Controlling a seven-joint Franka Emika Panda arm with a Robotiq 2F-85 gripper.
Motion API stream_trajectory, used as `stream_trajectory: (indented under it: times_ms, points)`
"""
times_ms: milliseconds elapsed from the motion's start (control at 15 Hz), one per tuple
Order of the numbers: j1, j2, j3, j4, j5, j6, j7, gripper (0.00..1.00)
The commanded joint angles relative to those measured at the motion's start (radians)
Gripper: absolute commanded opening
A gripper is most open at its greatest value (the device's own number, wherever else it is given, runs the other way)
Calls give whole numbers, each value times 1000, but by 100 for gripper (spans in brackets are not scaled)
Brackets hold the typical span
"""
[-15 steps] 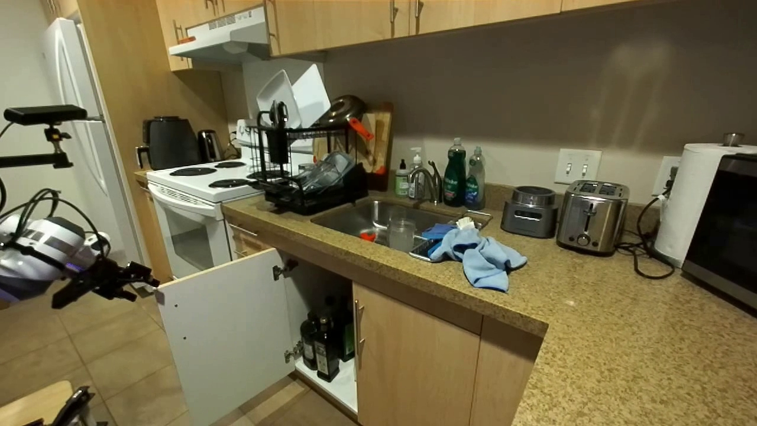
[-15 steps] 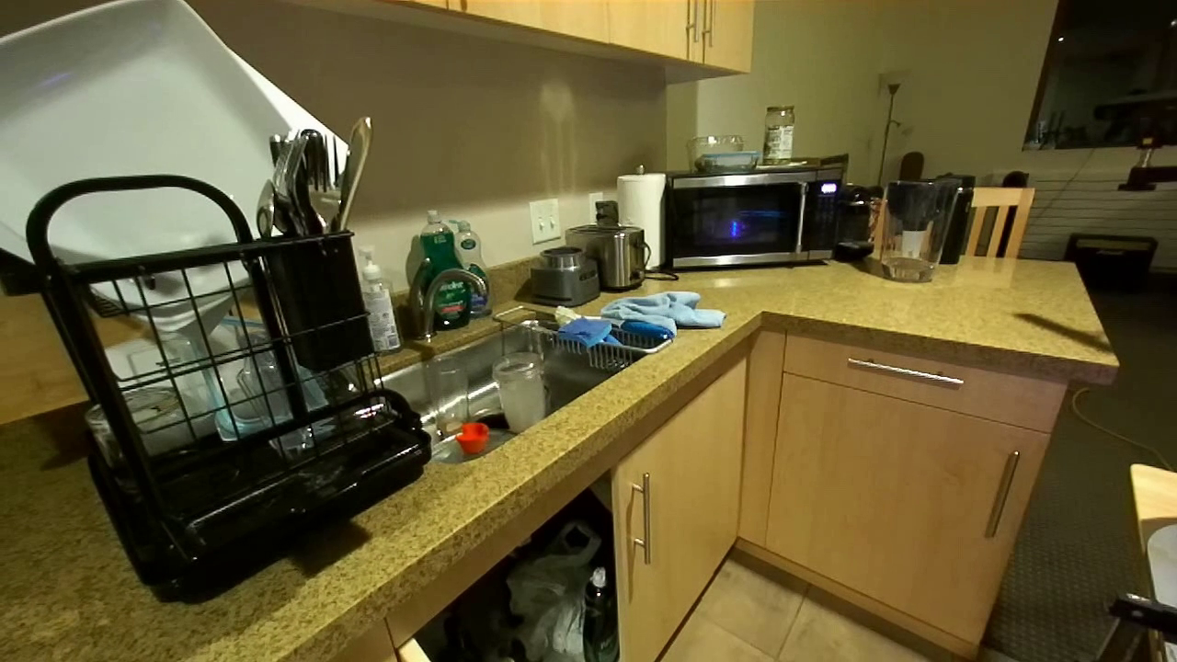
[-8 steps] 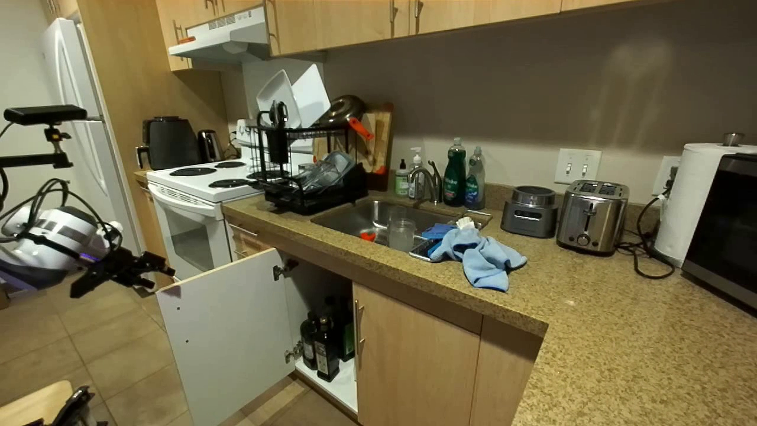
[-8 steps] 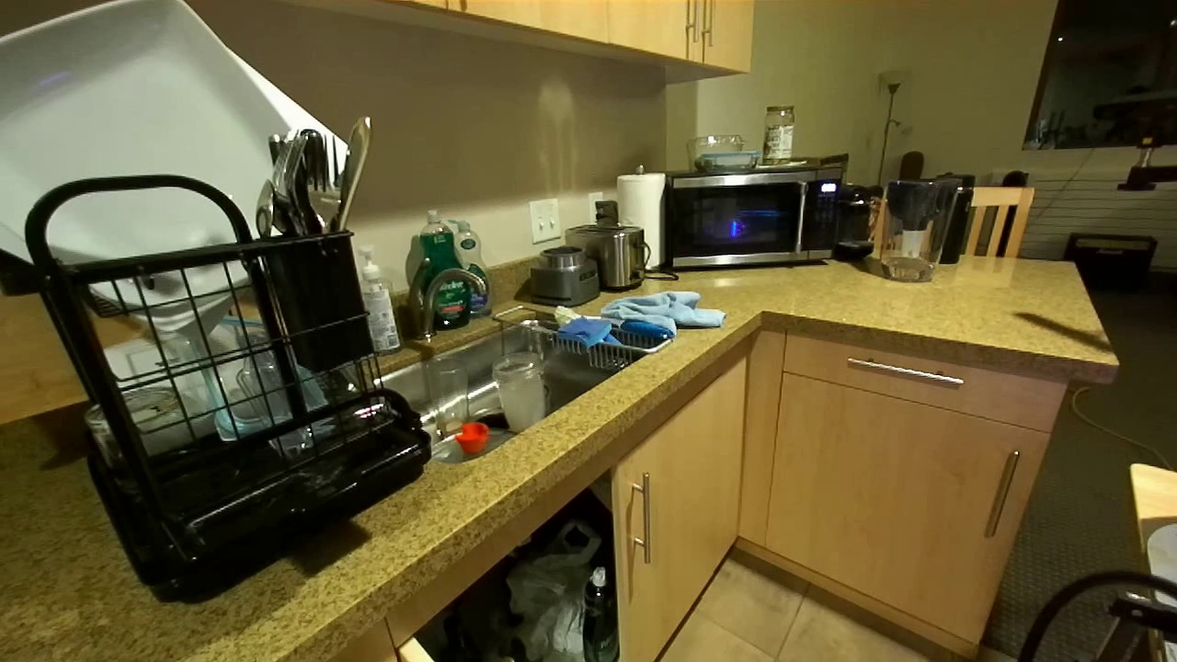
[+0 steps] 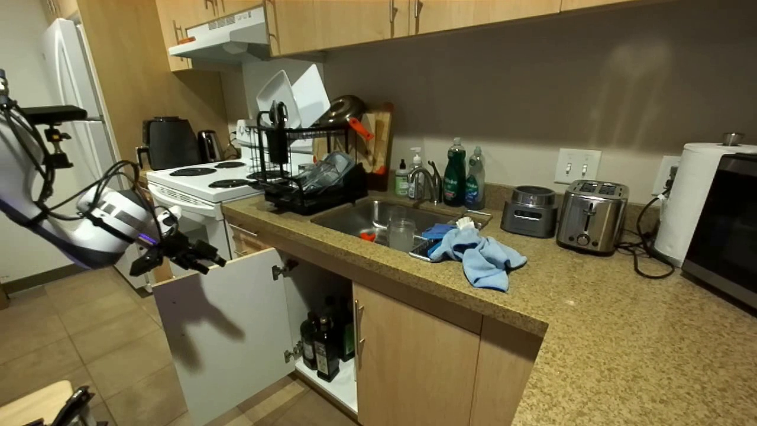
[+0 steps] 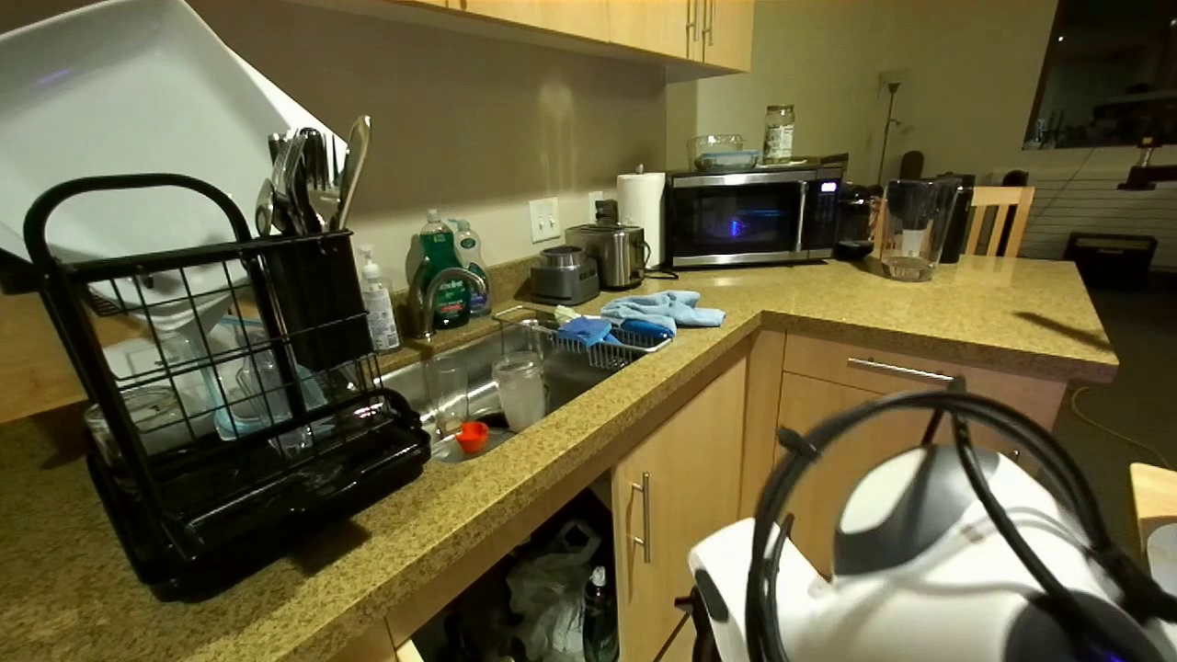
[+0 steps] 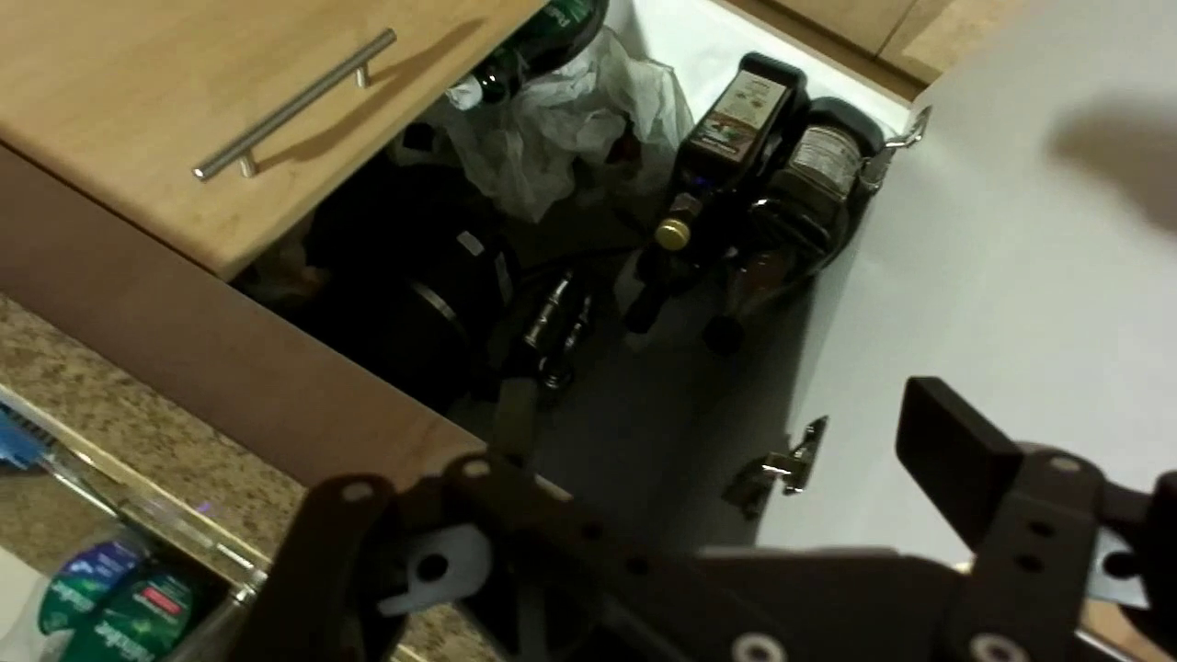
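My gripper (image 5: 214, 265) is black, open and empty. In an exterior view it hangs above the upper edge of an open cabinet door (image 5: 236, 349) and throws a shadow on the door's white inner face. In the wrist view the fingers (image 7: 961, 450) stand wide apart. The gap between them shows the dark cabinet floor, a metal hinge (image 7: 791, 464) and the white door (image 7: 1030, 303). Dark bottles (image 7: 740, 115) with labels stand inside the cabinet, also seen in an exterior view (image 5: 327, 355). In an exterior view the white arm (image 6: 919, 570) hides the gripper.
The granite counter edge (image 6: 552, 432) runs above the cabinet, beside the sink (image 5: 378, 213). A closed cabinet door (image 5: 414, 349) with a bar handle adjoins the opening. A plastic bag (image 6: 552, 588) lies inside. A black dish rack (image 6: 276, 515) and white stove (image 5: 195, 195) stand nearby.
My arm and gripper have moved right and up in an exterior view, from the door's outer corner to above its edge. The arm has come into an exterior view at lower right.
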Motion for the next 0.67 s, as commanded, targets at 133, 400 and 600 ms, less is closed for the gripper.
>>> stream_trajectory:
  times_ms: [133,400,600]
  points:
    - [-304,-132,140,-56,93,63,-151,100]
    - [-616,-170,333,-56,277,60,-406,100]
    - [-857,-170,492,-19,424,-1,-597,100]
